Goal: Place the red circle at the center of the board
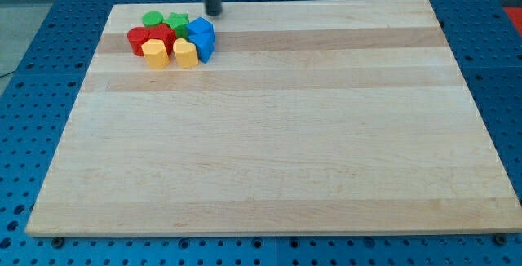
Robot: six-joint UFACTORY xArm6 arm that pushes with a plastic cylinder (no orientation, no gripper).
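Observation:
The red circle point(139, 39) lies at the left end of a tight cluster of blocks near the board's top left corner. Against it sit a second red block point(165, 34) and a yellow hexagon point(155, 54), with a yellow heart-like block point(185, 54) farther right. A green circle point(152, 19) and a second green block point(178, 22) lie along the cluster's top. Two blue blocks point(201, 29) point(204, 48) close its right side. My tip point(214, 12) is moving low near the board's top edge, just up and right of the blue blocks, apart from the red circle.
The wooden board point(277, 135) lies on a blue perforated table point(33, 95). All blocks are bunched in the board's top left corner.

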